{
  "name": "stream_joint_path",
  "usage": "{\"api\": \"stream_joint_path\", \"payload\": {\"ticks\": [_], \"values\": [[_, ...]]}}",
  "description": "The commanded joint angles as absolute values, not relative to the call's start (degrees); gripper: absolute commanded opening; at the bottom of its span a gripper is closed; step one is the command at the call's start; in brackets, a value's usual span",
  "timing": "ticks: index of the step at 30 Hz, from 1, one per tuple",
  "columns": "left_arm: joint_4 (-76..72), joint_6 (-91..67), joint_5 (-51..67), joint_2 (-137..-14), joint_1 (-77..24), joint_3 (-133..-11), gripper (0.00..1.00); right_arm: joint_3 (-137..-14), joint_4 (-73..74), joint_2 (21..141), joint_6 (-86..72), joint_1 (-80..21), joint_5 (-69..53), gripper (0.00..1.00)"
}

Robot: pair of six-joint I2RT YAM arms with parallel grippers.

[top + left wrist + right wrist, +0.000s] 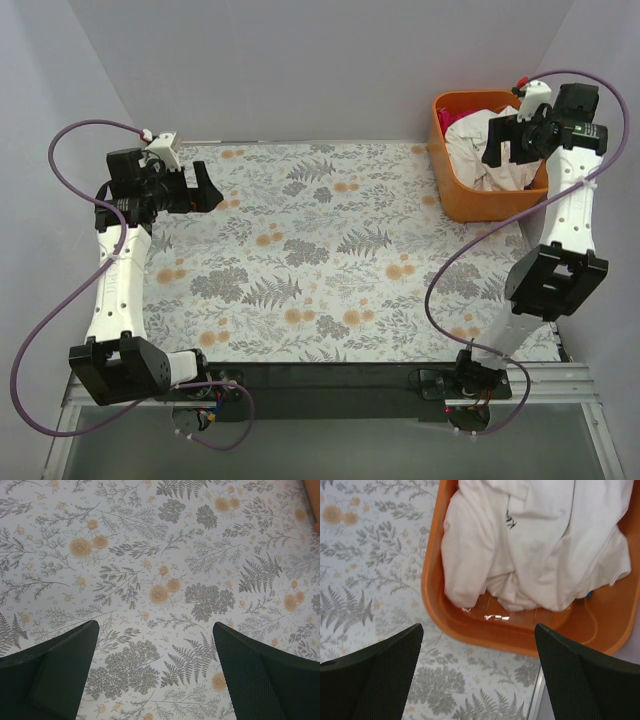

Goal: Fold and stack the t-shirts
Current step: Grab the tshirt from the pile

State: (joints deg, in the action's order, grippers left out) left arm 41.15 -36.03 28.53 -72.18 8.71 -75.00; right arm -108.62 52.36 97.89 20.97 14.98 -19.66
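A crumpled white t-shirt (pixel 535 545) lies in the orange tub (pixel 515 635); it also shows in the top view (pixel 480 155), with a bit of magenta cloth (pixel 447 119) at the tub's far corner and a speck of blue (pixel 589 594) under the white one. The red t-shirt is mostly hidden. My right gripper (pixel 512 142) hangs open and empty above the tub; in its wrist view (pixel 477 675) the jaws stand wide apart over the tub's near rim. My left gripper (pixel 205 188) is open and empty above the floral cloth at the far left; its wrist view (pixel 155 672) shows cloth and a bit of the tub.
A floral tablecloth (pixel 320 250) covers the table. The orange tub (pixel 445 190) stands at the far right corner next to the right wall. Grey walls close in the left, back and right. A metal rail (pixel 560 385) runs along the near edge.
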Motion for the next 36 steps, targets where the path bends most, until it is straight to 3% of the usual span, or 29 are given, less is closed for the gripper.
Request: {"api": "stream_joint_path", "payload": {"ticks": [1, 6, 20, 23, 24, 26, 27, 28, 36], "values": [[41.31, -36.47, 31.73, -71.28, 8.44, -76.55, 0.98, -118.37, 51.07, 105.45, 20.39, 14.94, -19.43, 0.98], [42.01, -36.30, 33.04, -71.28, 8.44, -76.38, 0.98, -129.62, 49.05, 117.59, 20.39, 14.94, -16.53, 0.98], [44.03, -36.65, 32.43, -73.12, 8.44, -72.77, 0.98, -129.20, 34.28, 132.44, 18.46, 14.50, -15.47, 0.96], [44.30, -37.35, 32.61, -73.74, 8.52, -73.21, 0.98, -130.16, 33.40, 133.07, 18.81, 14.41, -15.64, 0.68], [44.38, -37.44, 32.61, -73.83, 8.44, -73.30, 0.98, -130.25, 32.88, 132.72, 18.90, 14.41, -15.91, 0.45], [44.39, -37.53, 32.69, -73.74, 8.44, -73.65, 0.98, -129.73, 32.61, 130.45, 18.90, 14.41, -16.34, 0.22], [44.47, -37.62, 32.87, -73.57, 8.52, -73.83, 0.98, -129.03, 32.43, 129.21, 18.98, 14.50, -16.35, 0.05], [44.47, -37.62, 33.13, -73.56, 8.44, -74.09, 0.98, -128.24, 32.00, 127.81, 18.64, 14.50, -16.35, 0.01], [44.12, -37.88, 34.19, -72.60, 8.53, -74.10, 0.98, -120.41, 27.43, 109.35, 18.54, 15.55, -15.12, 0.01]]}}
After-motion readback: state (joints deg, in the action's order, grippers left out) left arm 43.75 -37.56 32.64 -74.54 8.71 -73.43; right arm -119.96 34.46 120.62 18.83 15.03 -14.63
